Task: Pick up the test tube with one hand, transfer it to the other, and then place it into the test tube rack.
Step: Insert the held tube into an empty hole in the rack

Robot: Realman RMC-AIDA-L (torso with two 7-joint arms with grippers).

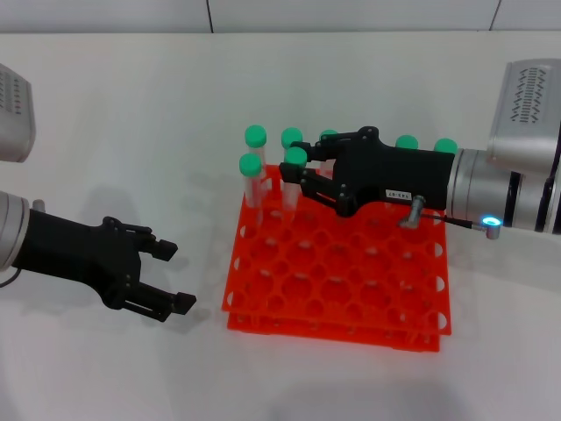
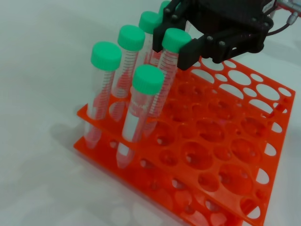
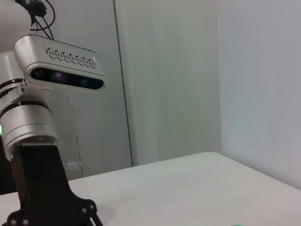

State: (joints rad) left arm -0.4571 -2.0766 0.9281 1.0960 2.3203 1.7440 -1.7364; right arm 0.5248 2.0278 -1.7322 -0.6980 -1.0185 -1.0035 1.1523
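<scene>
Two grippers are mine. My right gripper point(image 1: 296, 174), the one with a white label, is above the back left part of the rack point(image 1: 342, 267), and its fingers point(image 2: 189, 51) are closed on the green cap of the tube point(image 2: 165, 75), which stands slightly tilted with its lower end in a hole of the rack. Other tubes point(image 2: 113, 84) stand just beside it. My left gripper point(image 1: 173, 276) hovers over the table point(image 1: 131, 132), left of the rack, fingers spread and holding nothing.

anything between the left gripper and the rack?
Nothing: in the head view, only bare white table separates the open left gripper from the rack.
</scene>
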